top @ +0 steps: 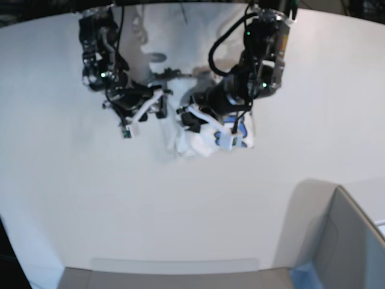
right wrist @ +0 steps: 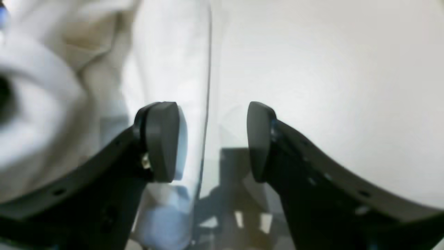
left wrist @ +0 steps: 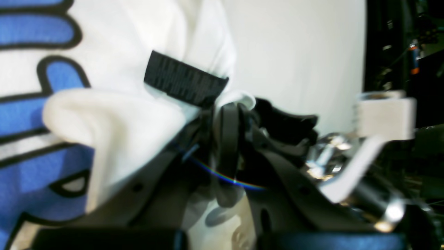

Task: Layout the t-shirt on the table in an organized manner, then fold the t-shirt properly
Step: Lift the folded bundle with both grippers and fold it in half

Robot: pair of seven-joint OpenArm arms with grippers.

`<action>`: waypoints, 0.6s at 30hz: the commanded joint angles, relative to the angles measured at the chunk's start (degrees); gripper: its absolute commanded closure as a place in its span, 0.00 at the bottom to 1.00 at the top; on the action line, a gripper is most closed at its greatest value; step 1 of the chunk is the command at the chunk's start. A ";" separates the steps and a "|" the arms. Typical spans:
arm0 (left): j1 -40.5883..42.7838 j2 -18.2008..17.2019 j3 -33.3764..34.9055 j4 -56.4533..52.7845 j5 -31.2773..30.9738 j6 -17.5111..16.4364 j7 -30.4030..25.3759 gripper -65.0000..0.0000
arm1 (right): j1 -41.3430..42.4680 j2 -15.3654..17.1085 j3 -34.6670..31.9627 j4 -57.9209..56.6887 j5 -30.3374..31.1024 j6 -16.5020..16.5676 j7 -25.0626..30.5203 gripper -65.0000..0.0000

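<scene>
Black fingers of the left gripper (left wrist: 229, 114) fill the bottom of the left wrist view, pinched narrow on a fold of the t-shirt (left wrist: 114, 114) right beside its black tag (left wrist: 184, 83). From that pinch the white cloth bulges away to the gripper's left, and the big blue letters with black outlines lie farther out on that side. The tag slants, with its long side running toward the fingertips.

In the right wrist view the right gripper (right wrist: 212, 140) stands wide, holding nothing; the straight edge of the shirt (right wrist: 166, 62) runs between its two pads, lengthwise away from the camera, so one pad (right wrist: 161, 140) is over cloth and the other over bare bench (right wrist: 329, 69). More crumpled cloth heaps up past the pad on the cloth side.

Seen from the base view, the shirt (top: 204, 139) is a bunched heap on the white bench (top: 180, 211), lying between the two grippers and under the left one (top: 194, 118), with no clear long axis. The right gripper (top: 157, 103) sits just beside the heap's edge. A grey box with a blue corner (top: 340, 253) stands well apart from both.
</scene>
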 commanded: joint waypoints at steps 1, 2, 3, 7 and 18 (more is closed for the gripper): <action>-1.74 0.30 0.38 0.57 -0.78 -0.67 -0.71 1.00 | 0.67 -0.05 1.09 1.22 0.78 -0.02 1.25 0.51; -1.83 0.30 0.38 0.05 -0.78 -0.67 -0.71 1.00 | 0.67 -0.14 1.88 1.31 0.78 -1.25 1.25 0.51; -1.83 0.30 0.21 -0.31 -0.78 -0.67 -0.71 1.00 | 0.58 -0.14 2.50 1.31 0.87 -2.22 1.25 0.51; -1.83 0.21 -0.06 -0.75 -0.78 -0.58 -0.71 1.00 | 0.58 0.13 5.22 1.49 0.87 -3.72 1.25 0.51; -3.41 0.38 3.37 6.64 -1.04 17.97 -0.45 0.81 | 0.85 0.30 6.45 0.87 0.87 -3.72 1.25 0.51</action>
